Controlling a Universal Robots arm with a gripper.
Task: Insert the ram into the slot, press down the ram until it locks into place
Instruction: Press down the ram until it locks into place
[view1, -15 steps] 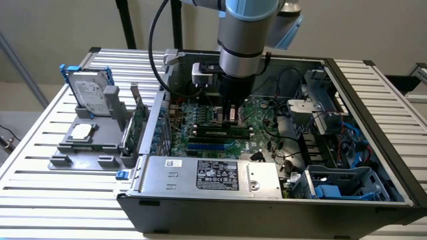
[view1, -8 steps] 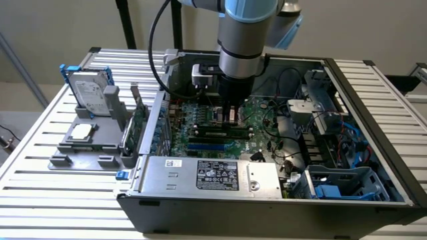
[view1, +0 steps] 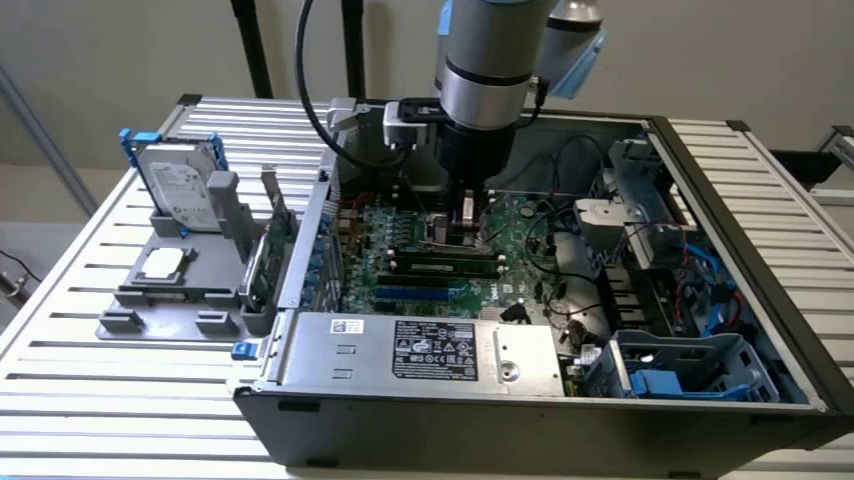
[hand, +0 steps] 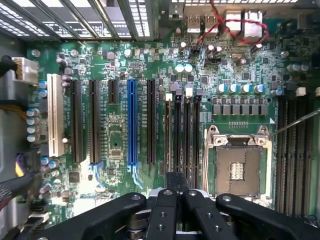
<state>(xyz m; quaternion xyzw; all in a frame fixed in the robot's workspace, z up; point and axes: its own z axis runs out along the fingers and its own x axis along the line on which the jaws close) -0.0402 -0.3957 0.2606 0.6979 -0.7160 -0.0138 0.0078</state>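
The gripper (hand: 176, 187), fingers pressed together and holding nothing that we can see, hangs over the motherboard (hand: 115, 145). The ram (view1: 445, 262) stands in the slot (view1: 501, 263), just nearer than the CPU socket (hand: 239, 170). We judge that pressing squarely downward over the stick, without tilting, seats both end clips.
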